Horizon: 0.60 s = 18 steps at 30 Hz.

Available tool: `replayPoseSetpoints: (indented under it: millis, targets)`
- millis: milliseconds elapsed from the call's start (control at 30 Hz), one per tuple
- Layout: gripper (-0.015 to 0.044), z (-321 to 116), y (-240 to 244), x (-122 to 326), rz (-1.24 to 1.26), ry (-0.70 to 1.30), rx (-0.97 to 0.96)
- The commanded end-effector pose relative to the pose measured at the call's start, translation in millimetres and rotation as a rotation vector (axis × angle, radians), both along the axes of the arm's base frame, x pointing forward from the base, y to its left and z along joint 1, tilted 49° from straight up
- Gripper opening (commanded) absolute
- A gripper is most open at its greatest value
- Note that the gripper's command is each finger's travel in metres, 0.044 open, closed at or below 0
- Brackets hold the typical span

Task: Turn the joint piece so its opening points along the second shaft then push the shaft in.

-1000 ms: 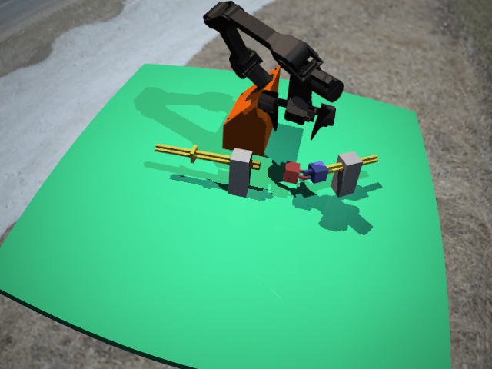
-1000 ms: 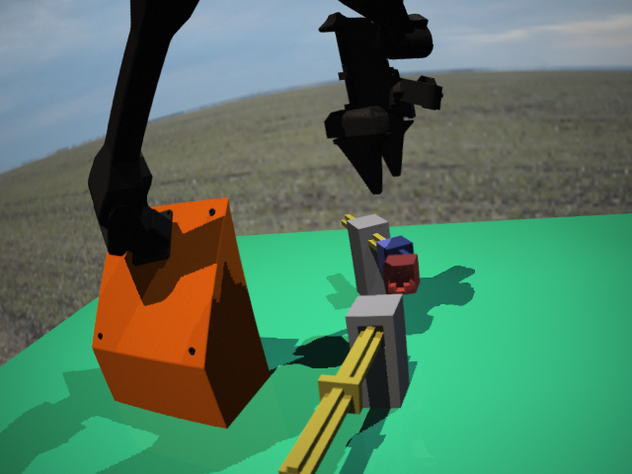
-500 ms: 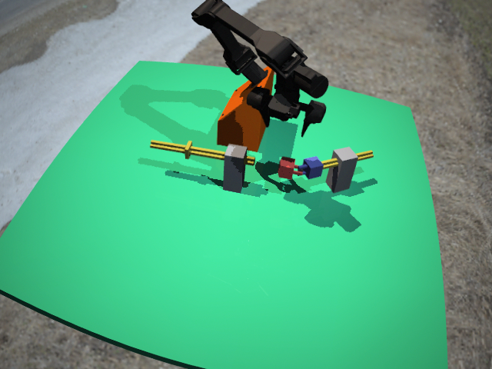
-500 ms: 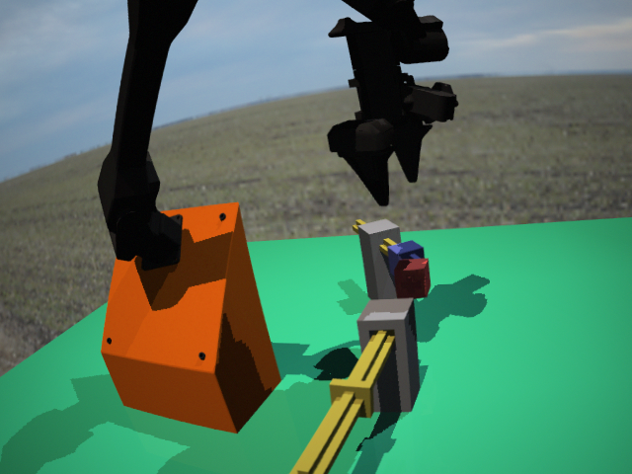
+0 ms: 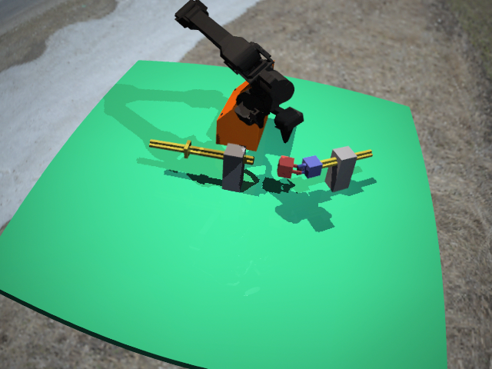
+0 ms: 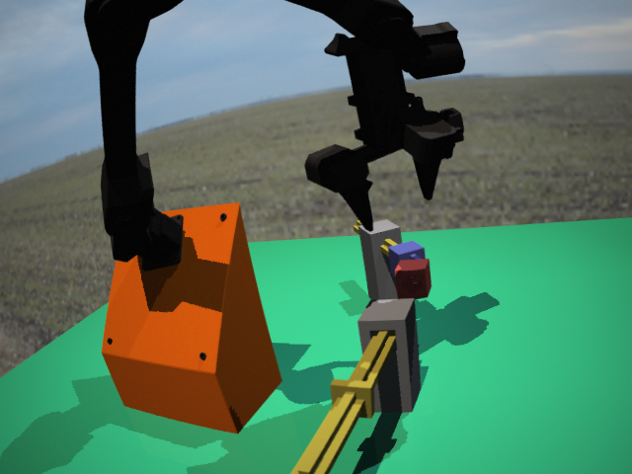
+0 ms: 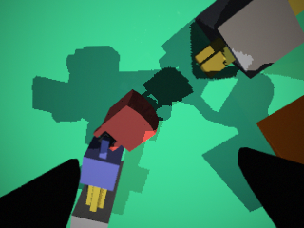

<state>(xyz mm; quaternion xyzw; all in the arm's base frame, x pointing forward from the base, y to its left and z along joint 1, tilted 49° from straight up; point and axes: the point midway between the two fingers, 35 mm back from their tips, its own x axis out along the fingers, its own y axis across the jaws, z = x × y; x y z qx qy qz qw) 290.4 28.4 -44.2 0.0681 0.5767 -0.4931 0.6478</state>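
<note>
The red joint piece (image 5: 285, 167) (image 6: 413, 278) (image 7: 128, 125) is hinged to a blue cube (image 5: 311, 167) (image 6: 407, 251) (image 7: 100, 173) on the fixed shaft (image 5: 364, 154) (image 7: 96, 199). Its dark end faces roughly toward the second shaft (image 5: 206, 151) (image 6: 326, 440) (image 7: 211, 61); exact alignment cannot be told. The second shaft's tip sticks a little out of its block (image 5: 232, 172) (image 6: 385, 310) (image 7: 266, 33), with a gap before the red piece. A square collar (image 5: 187, 149) (image 6: 354, 390) sits on its outer part. My gripper (image 5: 273, 134) (image 6: 399, 212) (image 7: 161, 161) is open and empty, above the joint, touching nothing.
The fixed shaft's grey block (image 5: 340, 174) (image 6: 377, 270) (image 7: 89, 221) stands beyond the blue cube. The orange arm base (image 5: 236, 131) (image 6: 168, 390) (image 7: 285, 133) stands behind the second shaft's block. Arm shadows fall across the green table (image 5: 158, 257) (image 6: 551, 347).
</note>
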Motion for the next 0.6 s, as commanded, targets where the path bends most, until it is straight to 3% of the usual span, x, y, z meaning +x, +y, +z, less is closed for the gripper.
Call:
replayPoseSetpoints:
  millis: [0,567]
  targets:
    - [0.0440,3.1,-10.1,-3.1,-0.119,-0.077,0.029]
    - [0.0440,14.2,-46.1,-10.5,-0.597,-0.391,0.132]
